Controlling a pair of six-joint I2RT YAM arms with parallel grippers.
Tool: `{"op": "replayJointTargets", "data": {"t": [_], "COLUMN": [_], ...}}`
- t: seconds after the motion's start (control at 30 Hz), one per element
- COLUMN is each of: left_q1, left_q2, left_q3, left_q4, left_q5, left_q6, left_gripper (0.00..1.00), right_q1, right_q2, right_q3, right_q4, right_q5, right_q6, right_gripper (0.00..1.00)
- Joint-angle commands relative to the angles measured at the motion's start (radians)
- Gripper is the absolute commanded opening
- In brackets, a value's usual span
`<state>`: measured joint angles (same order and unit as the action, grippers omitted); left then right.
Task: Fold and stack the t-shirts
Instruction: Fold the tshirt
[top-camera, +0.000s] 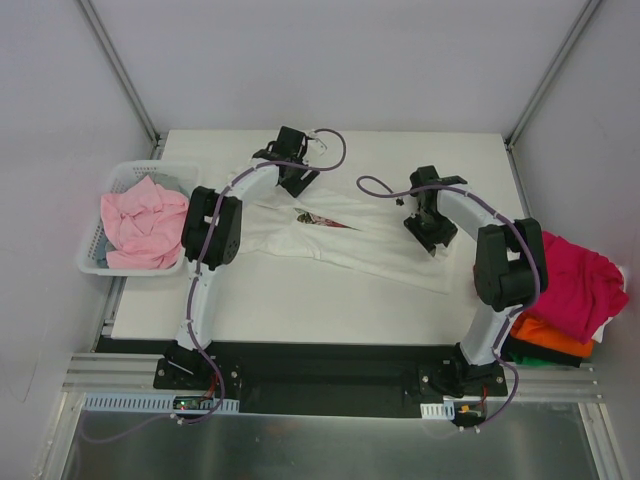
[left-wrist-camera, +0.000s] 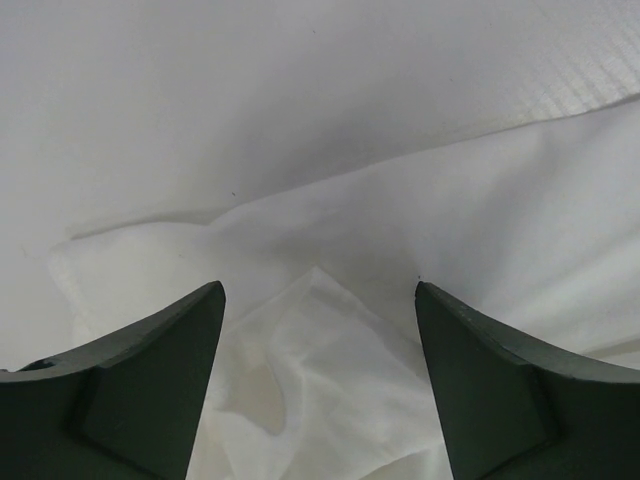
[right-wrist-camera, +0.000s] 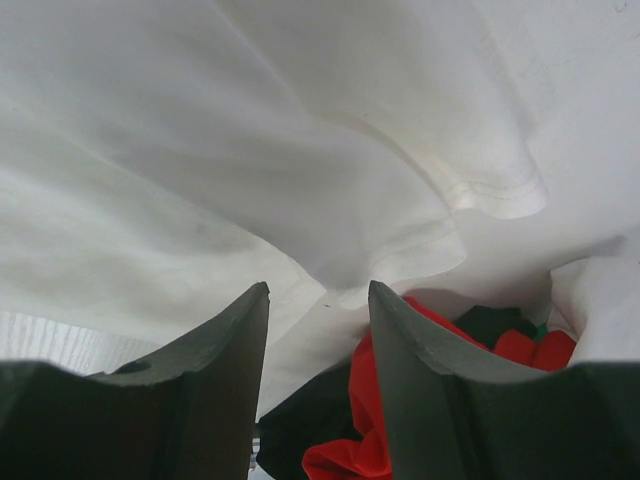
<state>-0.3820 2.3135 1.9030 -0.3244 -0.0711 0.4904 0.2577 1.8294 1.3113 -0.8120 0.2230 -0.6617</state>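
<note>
Table with one white t-shirt

The white t-shirt on the off-white tabletop is plain except for a small red and dark print. The t-shirt in the white lattice basket is pale pink. At the right edge are a magenta t-shirt, an orange t-shirt and a dark t-shirt. The left arm and right arm are white with black joints and purple cables. The left tool and right tool are dark grey.
</note>
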Motion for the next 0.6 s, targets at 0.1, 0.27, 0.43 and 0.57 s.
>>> {"op": "replayJointTargets", "data": {"t": [0.1, 0.27, 0.43, 0.57], "left_q1": [0.022, 0.032, 0.037, 0.037], "left_q2": [0.006, 0.001, 0.001, 0.0], "left_q3": [-0.001, -0.041, -0.065, -0.074], "left_q4": [0.016, 0.018, 0.019, 0.019], "left_q5": [-0.018, -0.012, 0.008, 0.017], "left_q6": [-0.007, -0.006, -0.003, -0.004], "left_gripper": [0.63, 0.56, 0.4, 0.21], "right_q1": [0.006, 0.006, 0.006, 0.008], "right_q2": [-0.059, -0.055, -0.045, -0.045], "right_q3": [-0.015, -0.018, -0.014, -0.011], "right_q4": [-0.009, -0.01, -0.013, -0.016], "right_q5": [-0.013, -0.016, -0.022, -0.021], "right_q6": [0.017, 0.017, 0.019, 0.02], "right_gripper": [0.47, 0.47, 0.47, 0.47]}}
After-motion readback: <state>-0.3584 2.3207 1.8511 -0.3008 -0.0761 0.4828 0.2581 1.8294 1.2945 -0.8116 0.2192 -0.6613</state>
